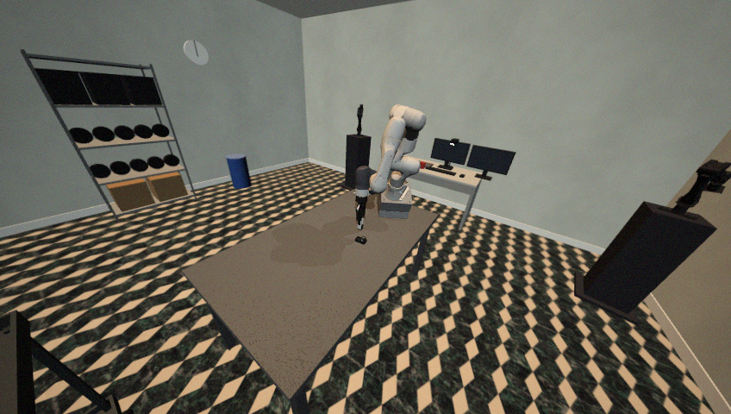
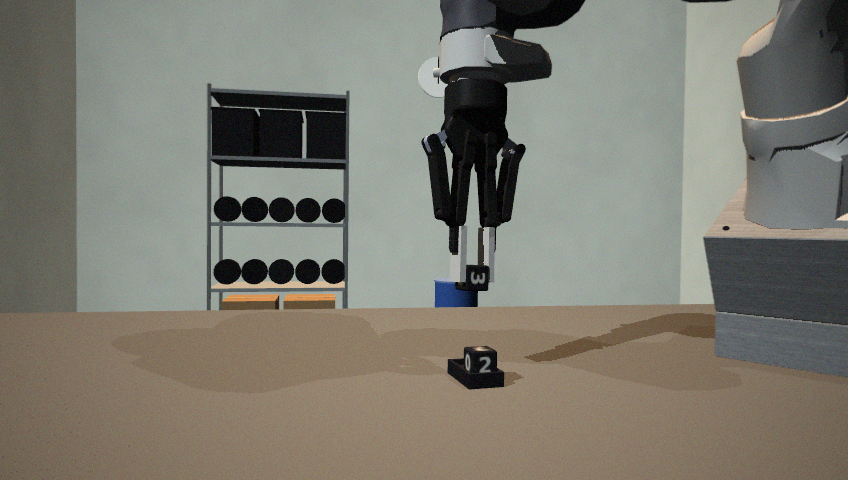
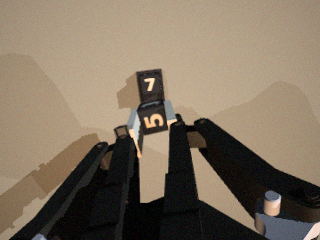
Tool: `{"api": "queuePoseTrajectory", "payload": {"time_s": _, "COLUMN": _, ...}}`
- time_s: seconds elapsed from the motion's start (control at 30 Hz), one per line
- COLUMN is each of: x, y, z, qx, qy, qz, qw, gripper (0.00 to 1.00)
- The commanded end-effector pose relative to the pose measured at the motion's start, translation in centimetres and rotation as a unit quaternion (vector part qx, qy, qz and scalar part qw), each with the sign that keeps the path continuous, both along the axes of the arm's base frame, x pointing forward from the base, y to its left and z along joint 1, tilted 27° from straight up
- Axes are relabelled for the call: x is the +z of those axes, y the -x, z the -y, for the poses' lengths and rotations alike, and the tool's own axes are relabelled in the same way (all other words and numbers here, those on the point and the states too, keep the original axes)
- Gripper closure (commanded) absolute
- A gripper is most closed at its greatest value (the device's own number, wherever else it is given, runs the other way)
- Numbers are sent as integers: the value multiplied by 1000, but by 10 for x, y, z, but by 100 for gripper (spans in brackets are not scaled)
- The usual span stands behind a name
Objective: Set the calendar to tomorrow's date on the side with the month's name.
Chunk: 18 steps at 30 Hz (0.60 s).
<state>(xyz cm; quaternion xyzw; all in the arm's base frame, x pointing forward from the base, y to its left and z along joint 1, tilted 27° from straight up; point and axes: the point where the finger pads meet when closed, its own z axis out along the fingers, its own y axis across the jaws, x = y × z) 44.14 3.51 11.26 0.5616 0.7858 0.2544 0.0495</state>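
My gripper [image 1: 359, 226] [image 2: 474, 269] [image 3: 153, 115] is shut on a black cube [image 2: 477, 278] [image 3: 153, 120]. The held cube hangs well above the table. It shows a 3 lying on its side in the exterior view and a sideways 5 on its upper face in the wrist view. The black tray [image 2: 486, 381] is on the table below. A second black cube [image 2: 484, 363] [image 3: 149, 85] stands in one end of it, with an upright 2 and a 0 in the exterior view and a 7 on top. The held cube partly hides the tray in the wrist view. No month name is readable.
The brown table [image 1: 287, 317] [image 2: 238, 428] carries the tray near the robot base [image 1: 395, 207] [image 2: 773, 333]. Shadows of the arm fall across it. A shelf rack [image 1: 122, 141] [image 2: 278, 224], a blue bin [image 1: 238, 172] [image 2: 455, 295] and a desk with monitors [image 1: 449, 152] stand beyond it.
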Motion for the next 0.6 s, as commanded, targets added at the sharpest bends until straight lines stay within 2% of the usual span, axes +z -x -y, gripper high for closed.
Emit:
{"api": "queuePoseTrajectory", "payload": {"time_s": 0.0, "x": 3, "y": -1, "z": 5, "qx": -59, "qy": 3, "qz": -28, "qw": 998, "gripper": 84}}
{"api": "queuePoseTrajectory", "payload": {"time_s": 0.57, "x": -3, "y": -3, "z": 3, "qx": -59, "qy": 3, "qz": -28, "qw": 998, "gripper": 84}}
